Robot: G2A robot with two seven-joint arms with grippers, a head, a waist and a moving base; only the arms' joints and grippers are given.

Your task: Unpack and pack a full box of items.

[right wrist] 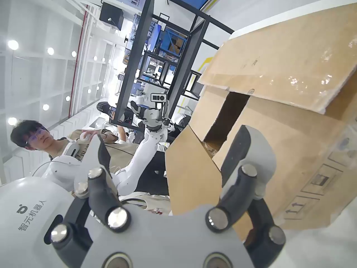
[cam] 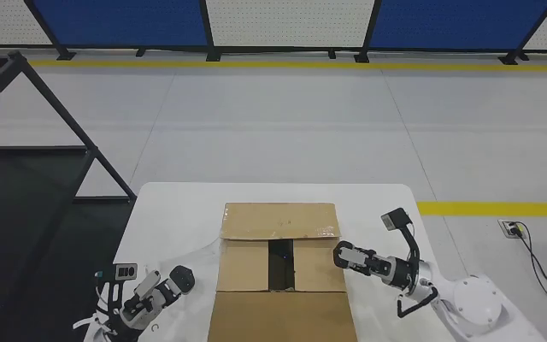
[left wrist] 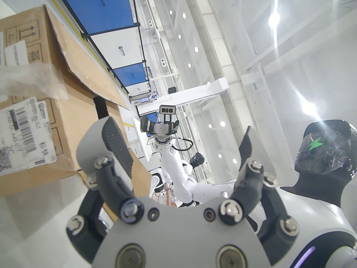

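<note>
One cardboard box (cam: 278, 256), four flaps, sits between two grippers. Left gripper (cam: 182, 278) fingers apart, empty, box near it. Right gripper (cam: 339, 255) fingers apart, side flap at its tips.

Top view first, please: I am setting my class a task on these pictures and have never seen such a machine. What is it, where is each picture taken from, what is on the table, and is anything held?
It is a two-armed robot at a white table. The top view looks down from a camera above its arms. The other two pictures come from cameras on its wrists, each looking along its own gripper. On the table stands a cardboard box, its front outer flap opened outward, its back one folded inward and its two inner flaps nearly shut, with a dark gap between them. The left gripper is open beside the box and holds nothing. The right gripper is open too; a box flap shows between its fingers, unclamped.
</note>
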